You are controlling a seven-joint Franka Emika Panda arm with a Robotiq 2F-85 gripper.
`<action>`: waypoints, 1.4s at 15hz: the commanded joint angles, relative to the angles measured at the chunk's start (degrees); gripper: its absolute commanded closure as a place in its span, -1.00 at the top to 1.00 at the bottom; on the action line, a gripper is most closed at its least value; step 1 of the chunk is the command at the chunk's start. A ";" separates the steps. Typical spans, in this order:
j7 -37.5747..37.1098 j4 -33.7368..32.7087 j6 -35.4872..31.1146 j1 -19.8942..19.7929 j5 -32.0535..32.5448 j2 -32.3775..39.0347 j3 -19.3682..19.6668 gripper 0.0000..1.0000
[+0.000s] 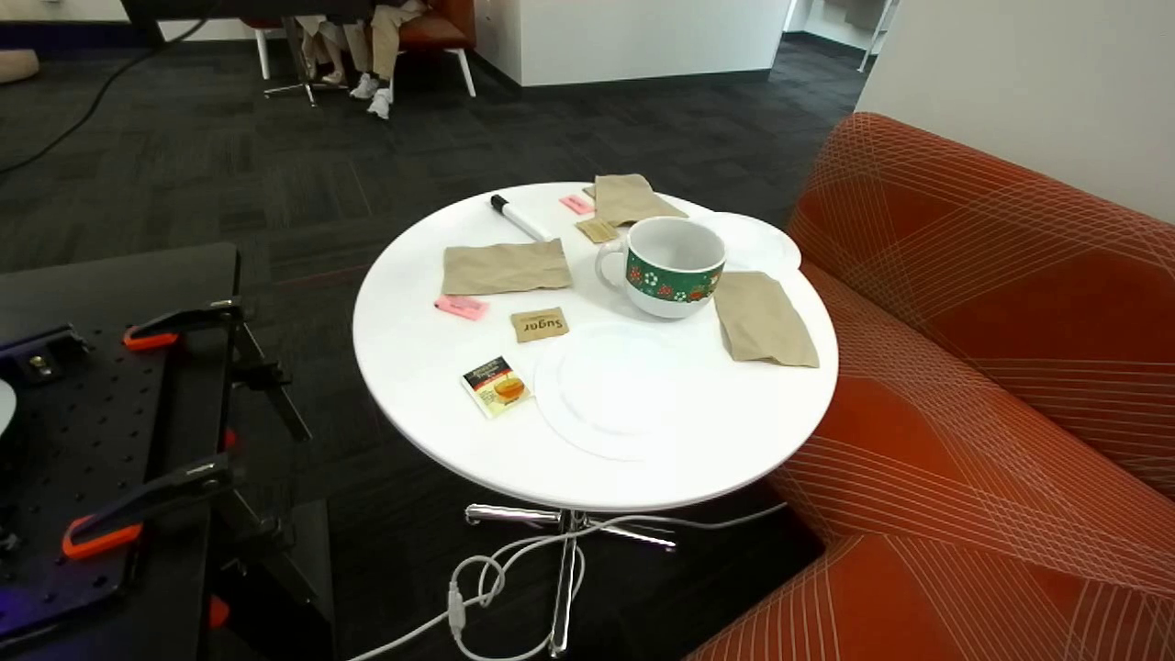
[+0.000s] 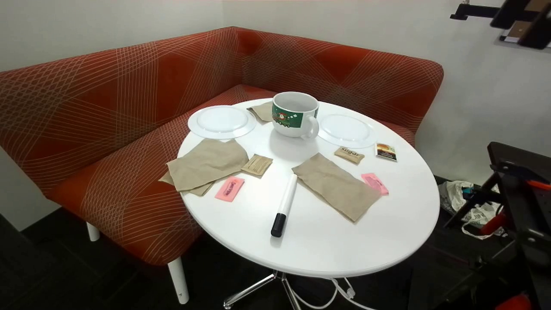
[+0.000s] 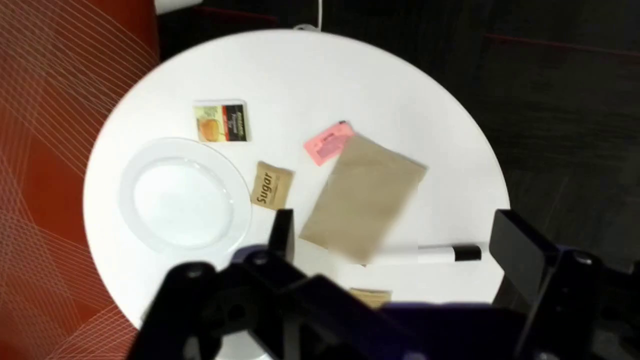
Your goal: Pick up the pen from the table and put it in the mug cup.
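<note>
The pen is a white marker with a black cap. It lies on the round white table (image 1: 413,340) beside a brown napkin, in both exterior views (image 1: 523,220) (image 2: 287,196) and in the wrist view (image 3: 435,255). The mug cup, white with a green patterned band and a side handle, stands upright on the table in both exterior views (image 1: 675,286) (image 2: 287,118). In the wrist view the gripper hides most of it. My gripper (image 3: 392,237) is open and empty above the table, its fingers well clear of the pen. Its dark fingers show at the top right of an exterior view (image 2: 516,33).
Brown napkins (image 1: 505,268) (image 2: 340,185), clear plates (image 1: 615,390) (image 2: 221,122), a sugar packet (image 3: 271,186), pink packets (image 3: 328,143) and a tea bag (image 3: 221,122) lie on the table. A red bench (image 2: 142,129) wraps around the table. A black stand (image 1: 92,441) is nearby.
</note>
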State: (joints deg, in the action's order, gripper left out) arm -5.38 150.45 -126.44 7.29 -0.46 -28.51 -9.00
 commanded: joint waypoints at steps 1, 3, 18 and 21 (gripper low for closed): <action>-5.88 -4.07 -7.75 1.47 -4.69 9.18 -1.89 1.00; -11.48 -5.45 -13.13 1.34 -5.93 13.59 -3.85 1.00; -62.71 -19.37 -27.48 6.04 8.72 41.38 -1.35 1.00; -66.47 -22.40 -28.16 8.31 8.06 45.76 1.45 1.00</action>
State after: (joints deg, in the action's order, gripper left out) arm -67.32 131.94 -153.07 13.04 6.96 12.56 -10.45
